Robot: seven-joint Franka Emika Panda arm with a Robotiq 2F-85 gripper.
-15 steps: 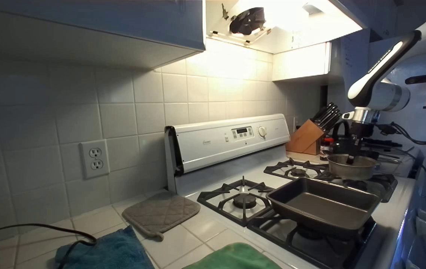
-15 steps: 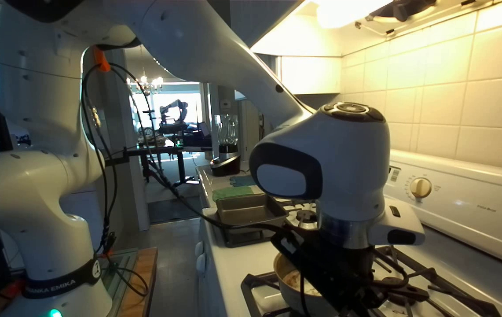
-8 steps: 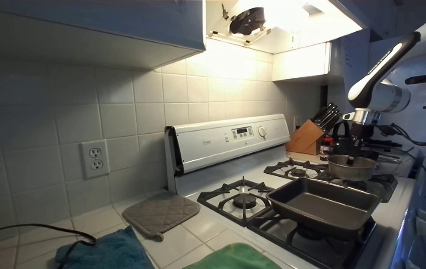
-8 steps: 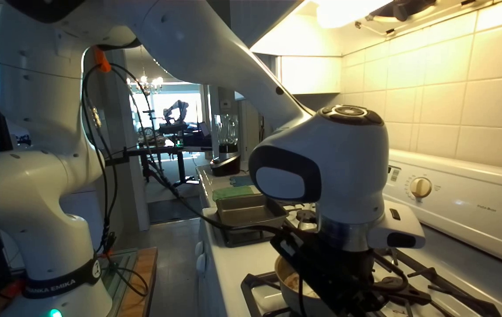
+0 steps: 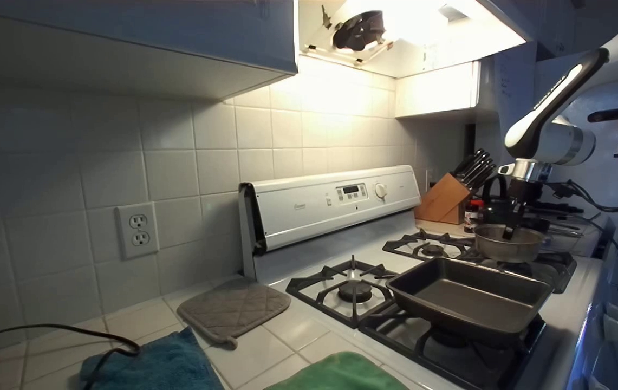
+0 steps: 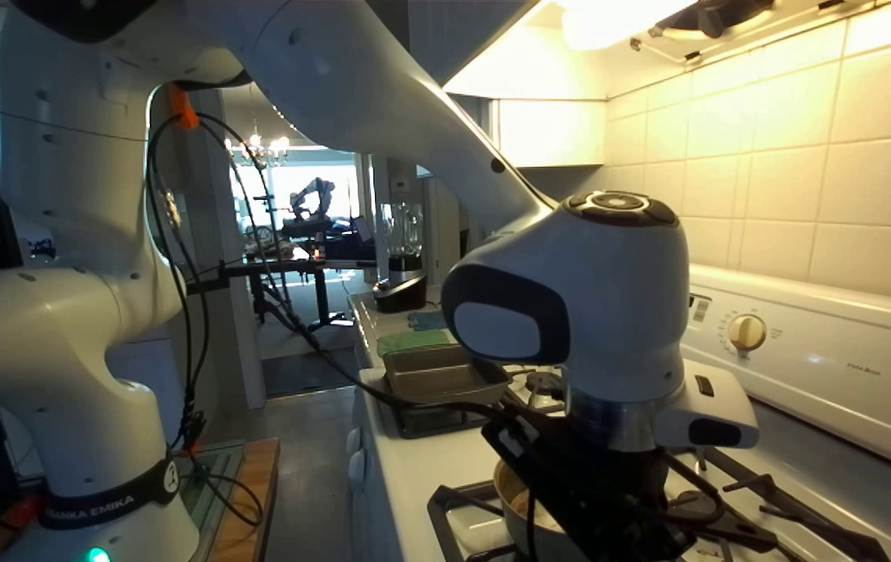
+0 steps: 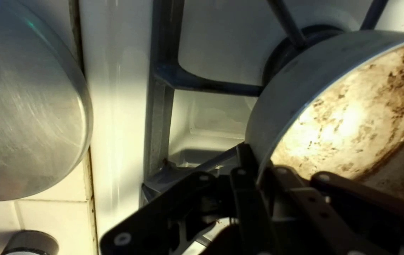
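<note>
A worn metal pot [image 5: 506,246] is at the far front burner of the stove. Its inside [image 7: 350,120] looks stained and brown in the wrist view. My gripper [image 7: 259,162] pinches the pot's wall at the rim, one finger [image 7: 246,156] outside and the other inside. From above, the gripper [image 5: 508,230] reaches down to the pot's edge. In an exterior view the arm's wrist hides most of the pot [image 6: 509,511] and the fingertips. Whether the pot rests on the grate or hangs just above it, I cannot tell.
A dark rectangular baking pan [image 5: 471,303] sits on the nearer front burner. Behind the pot stand a knife block [image 5: 441,200] and a red-capped jar [image 5: 471,216]. A round metal object [image 7: 28,106] lies beside the stove. The range hood [image 5: 482,24] overhangs. A grey pot holder [image 5: 235,309] lies on the counter.
The gripper and the pot have shifted slightly together, toward the stove's back panel. The arm's wrist has sunk a little. The grip on the rim looks the same.
</note>
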